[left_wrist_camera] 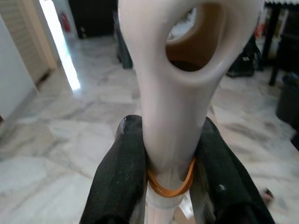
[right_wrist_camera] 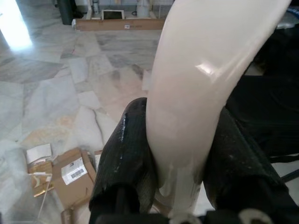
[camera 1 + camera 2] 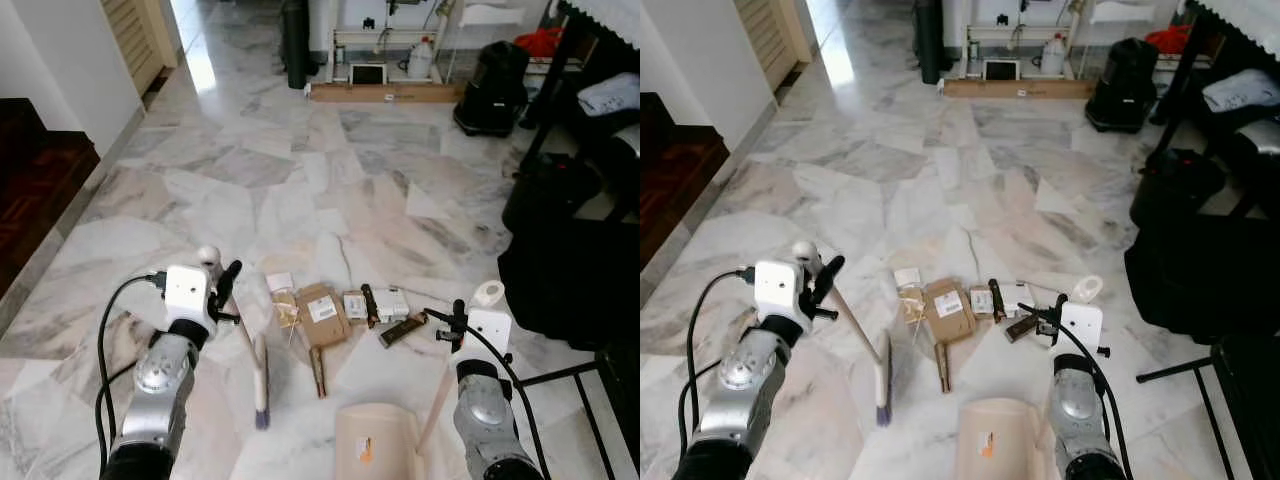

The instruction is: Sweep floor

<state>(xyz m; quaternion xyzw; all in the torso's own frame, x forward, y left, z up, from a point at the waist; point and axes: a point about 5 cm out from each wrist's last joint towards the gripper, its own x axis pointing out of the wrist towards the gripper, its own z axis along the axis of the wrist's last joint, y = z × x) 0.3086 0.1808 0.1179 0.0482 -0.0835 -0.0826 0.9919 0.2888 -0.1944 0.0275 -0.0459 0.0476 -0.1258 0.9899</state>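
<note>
My left gripper is shut on the top of a cream broom handle, just below its hanging hole, where an orange rubber band is wound. The broom's bristle head rests on the marble floor just left of the litter. That litter is a scatter of cardboard pieces and small boxes lying straight ahead. My right gripper is shut on the cream dustpan handle. The dustpan stands on the floor close to me, just in front of the litter.
Dark wooden stairs rise at the left. Black furniture and bags crowd the right side, with a metal stand leg near my right arm. A black bag, a long cardboard box and a black bin stand at the back.
</note>
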